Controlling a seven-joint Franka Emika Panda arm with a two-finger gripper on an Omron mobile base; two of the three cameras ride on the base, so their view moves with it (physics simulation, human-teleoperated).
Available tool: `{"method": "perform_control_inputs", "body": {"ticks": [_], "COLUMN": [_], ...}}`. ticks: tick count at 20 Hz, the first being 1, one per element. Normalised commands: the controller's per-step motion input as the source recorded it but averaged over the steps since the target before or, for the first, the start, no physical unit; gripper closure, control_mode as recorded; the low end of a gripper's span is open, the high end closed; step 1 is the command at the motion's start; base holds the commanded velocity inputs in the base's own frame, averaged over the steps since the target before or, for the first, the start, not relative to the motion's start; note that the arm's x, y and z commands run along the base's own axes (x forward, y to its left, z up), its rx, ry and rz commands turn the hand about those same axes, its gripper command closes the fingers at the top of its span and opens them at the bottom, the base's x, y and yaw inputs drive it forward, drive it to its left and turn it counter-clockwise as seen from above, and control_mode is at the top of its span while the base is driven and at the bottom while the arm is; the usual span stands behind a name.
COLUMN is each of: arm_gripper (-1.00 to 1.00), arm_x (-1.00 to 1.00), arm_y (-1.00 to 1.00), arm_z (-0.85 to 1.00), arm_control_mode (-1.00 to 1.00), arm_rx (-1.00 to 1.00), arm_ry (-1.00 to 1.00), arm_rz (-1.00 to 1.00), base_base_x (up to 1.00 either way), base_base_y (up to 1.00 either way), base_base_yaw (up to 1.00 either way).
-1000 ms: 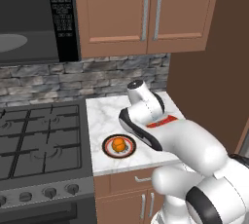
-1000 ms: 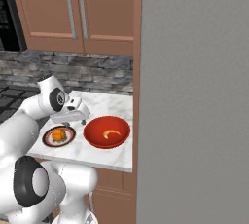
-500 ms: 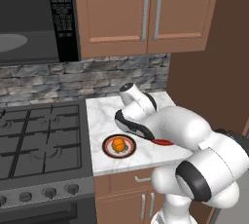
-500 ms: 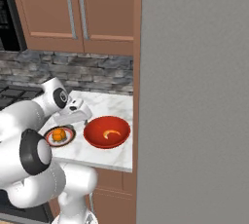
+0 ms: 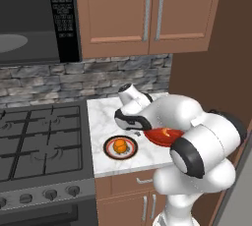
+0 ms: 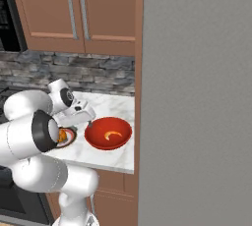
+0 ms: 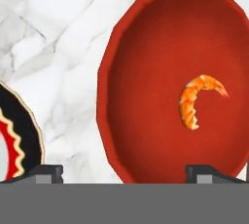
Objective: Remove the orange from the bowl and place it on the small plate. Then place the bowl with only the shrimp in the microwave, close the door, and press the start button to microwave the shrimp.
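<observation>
The gripper [image 7: 124, 172] is spread to its full width and holds nothing. In the hand view its two dark fingertips [image 7: 46, 171] stand apart on either side of the near rim of the wide, shallow, glossy red bowl [image 7: 146, 38].

**Step in hand.** The small round bright-orange fruit [image 5: 119, 146] already sits on the small round plate with the red-and-black rim [image 5: 109, 152]. The bowl holds just the small curved orange shrimp [image 7: 196, 99]. The step is judged to be grasping the bowl for transfer to the large black over-range microwave [image 5: 29, 18].

**Recommended execution.**
1. Lower the gripper so one fingertip passes inside the bowl wall and the other outside it, on the marble tabletop [image 7: 63, 38] side.
2. Keep the outer fingertip off the plate, which lies just beside the bowl with a narrow strip of tabletop between them.
3. Close firmly on the rim. The wall is glossy and sloped, so a shallow pinch may slip.
4. Lift level. Tilting could slide the shrimp toward the low edge.

**Position relative to the gripper.** The bowl lies directly ahead of the gripper, its near rim between the fingertips, with no contact evident. The shrimp lies deeper in the bowl, toward the inner fingertip's side. In the right base view the gripper hovers at the bowl's plate-side edge.
</observation>
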Motion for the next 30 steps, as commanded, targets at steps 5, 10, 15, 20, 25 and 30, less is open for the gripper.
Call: {"method": "perform_control_inputs", "body": {"ticks": [5, 10, 15, 20, 25, 30], "arm_gripper": [-1.0, -1.0, -1.0, -1.0, 1.0, 1.0], "arm_x": [0.22, 0.14, 0.11, 0.06, 0.0, 0.0], "arm_y": [0.0, -0.03, -0.08, -0.19, -0.31, -0.34], "arm_z": [-0.29, -0.3, -0.32, -0.27, -0.09, 0.0], "arm_control_mode": [-1.0, -1.0, -1.0, -1.0, -1.0, -1.0], "arm_rx": [0.0, 0.0, 0.0, 0.0, 0.0, 0.0], "arm_ry": [0.03, 0.01, 0.01, 0.0, 0.0, 0.0], "arm_rz": [-0.02, -0.04, -0.04, -0.05, -0.05, -0.04], "base_base_x": [0.0, 0.0, 0.0, 0.0, 0.0, 0.0], "base_base_y": [0.0, 0.0, 0.0, 0.0, 0.0, 0.0], "base_base_yaw": [0.0, 0.0, 0.0, 0.0, 0.0, 0.0]}}
